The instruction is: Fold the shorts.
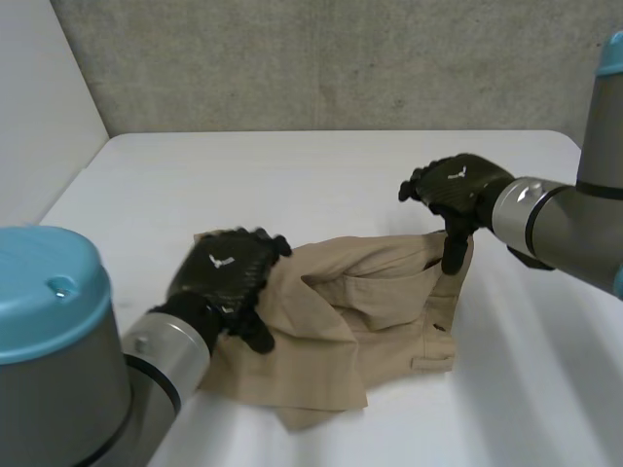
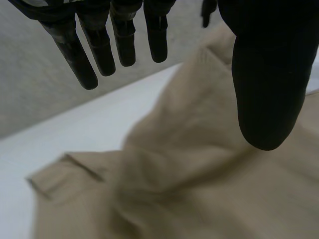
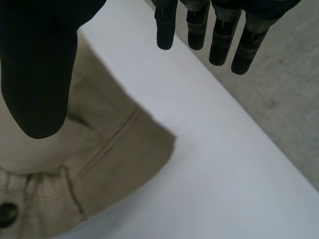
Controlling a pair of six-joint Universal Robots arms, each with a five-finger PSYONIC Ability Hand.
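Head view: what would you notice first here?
The rumpled tan shorts in the middle of the white table stand out first. Then two black hands: the left hand is over their left side, the right hand is at their far right corner, thumb down.

Open table (image 1: 321,175) beyond shorts (image 1: 341,321); wall (image 1: 321,68) bounds far edge.

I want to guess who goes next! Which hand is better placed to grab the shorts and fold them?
Probably the right hand: its thumb is over a corner of the shorts, with its fingers open past the edge, ready to pinch. The left hand is open over a rumpled part.
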